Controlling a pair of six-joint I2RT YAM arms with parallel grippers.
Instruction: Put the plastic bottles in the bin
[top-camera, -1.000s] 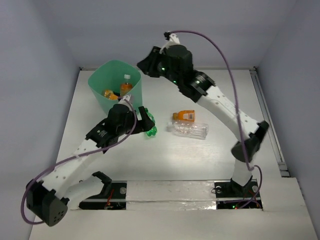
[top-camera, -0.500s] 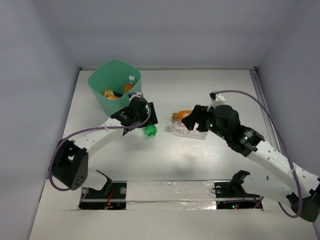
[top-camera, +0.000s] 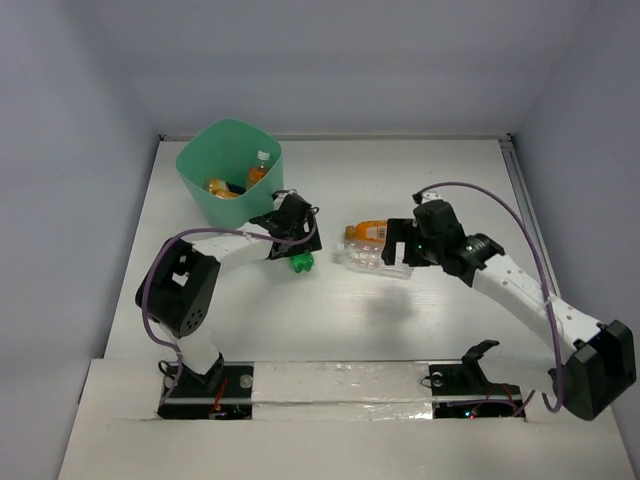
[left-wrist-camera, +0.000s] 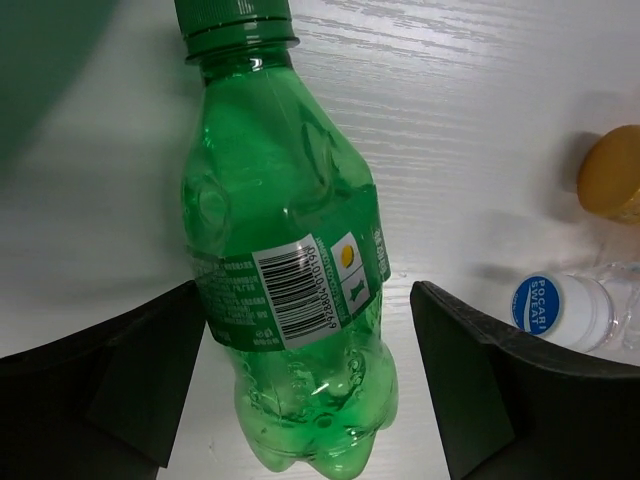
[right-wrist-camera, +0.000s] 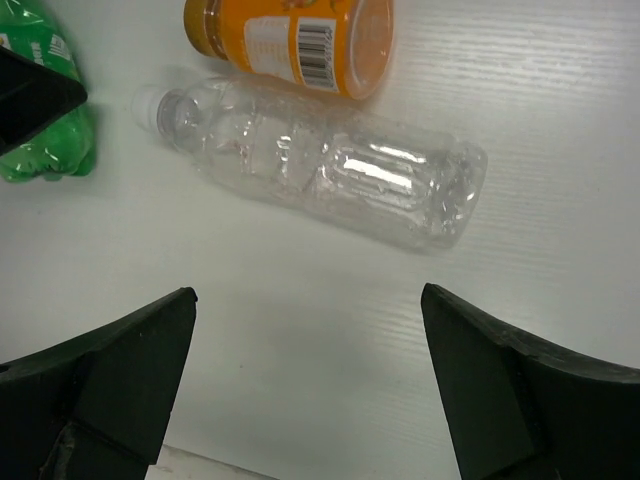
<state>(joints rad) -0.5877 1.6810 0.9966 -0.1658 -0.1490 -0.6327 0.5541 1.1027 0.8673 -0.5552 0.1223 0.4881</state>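
A green bottle (left-wrist-camera: 290, 240) lies on the table, cap pointing toward the bin (top-camera: 230, 165). My left gripper (left-wrist-camera: 305, 340) is open and straddles its lower half; the left finger (left-wrist-camera: 140, 380) is right at the label, and a gap shows on the right side. In the top view this gripper (top-camera: 295, 245) sits just right of the bin. A clear bottle (right-wrist-camera: 330, 175) and an orange bottle (right-wrist-camera: 290, 30) lie side by side mid-table. My right gripper (right-wrist-camera: 308, 295) is open wide just short of the clear bottle, nothing between its fingers. Orange bottles (top-camera: 250, 172) lie inside the bin.
The bin stands at the back left, close to the left arm's wrist. The clear bottle's blue-and-white cap (left-wrist-camera: 560, 310) and the orange bottle's cap (left-wrist-camera: 612, 185) lie a short way right of the green bottle. Walls enclose the table on three sides.
My right arm came away from near the bin, dropped to the table by the clear bottle and opened wider. My left gripper has settled around the green bottle.
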